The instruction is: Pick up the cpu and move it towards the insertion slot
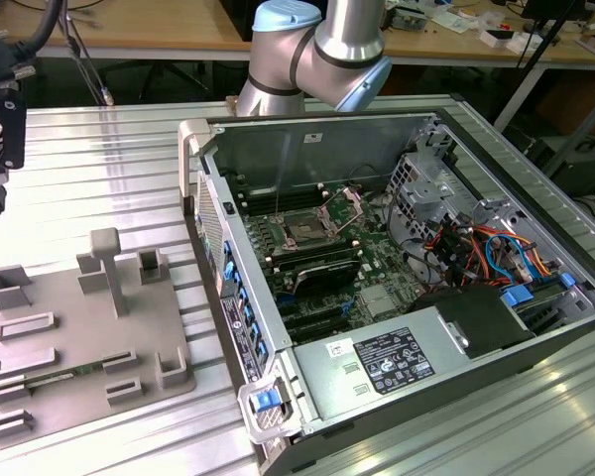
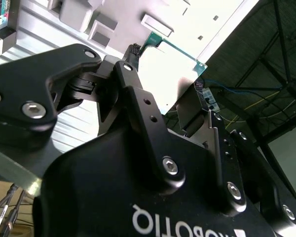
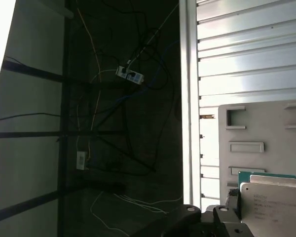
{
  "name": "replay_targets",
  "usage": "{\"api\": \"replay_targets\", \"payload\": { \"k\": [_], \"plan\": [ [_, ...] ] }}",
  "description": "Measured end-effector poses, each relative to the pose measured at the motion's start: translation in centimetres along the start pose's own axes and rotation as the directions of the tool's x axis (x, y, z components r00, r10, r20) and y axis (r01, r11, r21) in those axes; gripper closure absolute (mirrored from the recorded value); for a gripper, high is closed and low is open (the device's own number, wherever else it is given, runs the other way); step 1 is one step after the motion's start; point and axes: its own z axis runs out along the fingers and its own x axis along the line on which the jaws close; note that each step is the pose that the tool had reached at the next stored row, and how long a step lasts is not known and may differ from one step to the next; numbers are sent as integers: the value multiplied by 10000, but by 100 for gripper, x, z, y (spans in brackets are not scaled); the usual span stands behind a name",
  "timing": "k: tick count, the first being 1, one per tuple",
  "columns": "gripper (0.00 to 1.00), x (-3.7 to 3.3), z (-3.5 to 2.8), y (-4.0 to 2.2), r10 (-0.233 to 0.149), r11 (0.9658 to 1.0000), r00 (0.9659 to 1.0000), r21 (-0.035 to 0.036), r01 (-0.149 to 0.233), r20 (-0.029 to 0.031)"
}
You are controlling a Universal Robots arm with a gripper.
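Ok so, working from the exterior view's left. My claw [image 2: 165,81] is pinched onto the cpu [image 2: 175,69], one finger on each opposite edge, jaws only as wide as the chip. In both wrist views the flat silvery face looks back at the cameras, with a green rim along one side.

In the exterior view I'm hanging off the left far corner of the grey tray [image 1: 79,322]. As far as I can judge, the chip is up in the air above the tray, not resting in any of its pockets.

Right of the tray is the open case [image 1: 307,149], a strip of bare table away from the tray's right edge. The slot [image 1: 307,230] sits inside it, bracket flipped up, well apart from me. So the target is on the far side of the tray, off to the exterior view's right, with the case wall in between.
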Motion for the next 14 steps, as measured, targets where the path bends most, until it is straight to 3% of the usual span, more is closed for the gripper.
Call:
{"api": "replay_targets", "payload": {
  "k": [14],
  "plan": [
    [45,-89,-1,-1,0,10000,10000,1,0,0]
  ]
}}
